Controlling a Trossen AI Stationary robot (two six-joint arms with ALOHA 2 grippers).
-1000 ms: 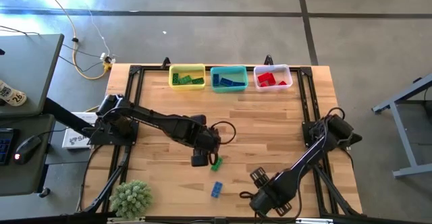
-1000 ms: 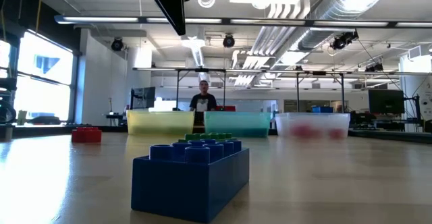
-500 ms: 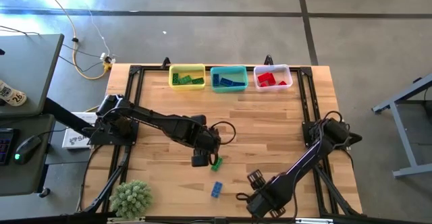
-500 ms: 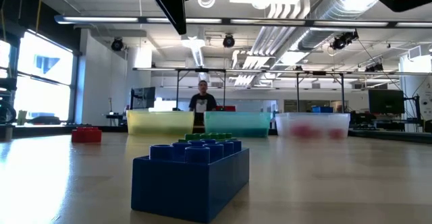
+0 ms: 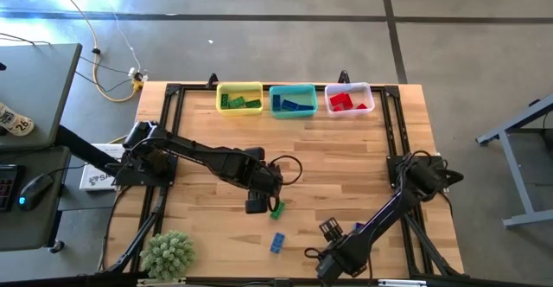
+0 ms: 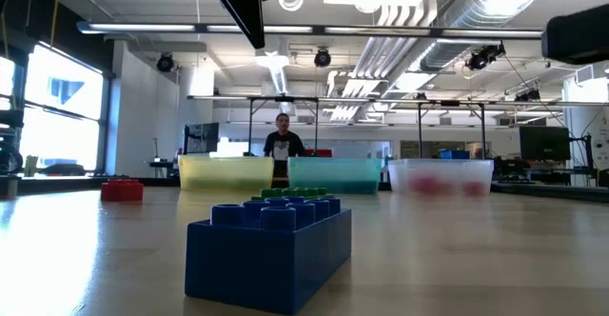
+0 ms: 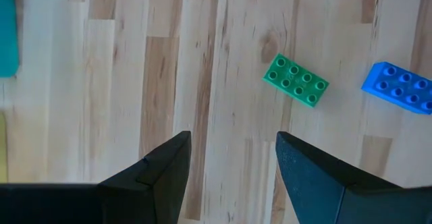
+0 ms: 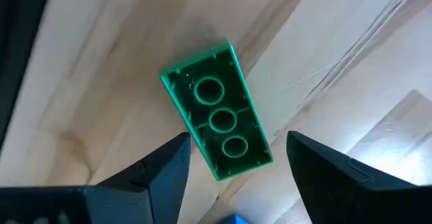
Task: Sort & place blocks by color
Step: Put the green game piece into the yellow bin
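Two green blocks are still loose on the counter [image 5: 346, 140], and each has open, empty fingers near it.

Ref point = the blue block [image 5: 277, 243], near the counter's front edge.

- Green block no. 1 [image 7: 295, 80]: studs up, just past the blue block on the bin side. The left fingers [image 7: 233, 136] hang above it w/ a wide gap and nothing held. In the left wrist view the block is off to one side of the gap, not btwn the tips, and its long axis is slanted to the line across them.
- Green block no. 2 [image 8: 217, 121]: hollow side up, on the right arm's side of the blue block; hidden under that arm in the high view. The right fingers [image 8: 237, 137] are spread wide and hold nothing. The block sits in line w/ their gap, its long axis diagonal, one end reaching in btwn the tips. Can't tell how high the tips are above it.

Judgement: the right arm is better lined up. It prob. needs a wrist turn to close squarely on the long sides, then a drop. The left arm needs a sideways shift first. Both blocks belong in the yellow bin [image 5: 239, 84], well away from the blue block at the far edge.
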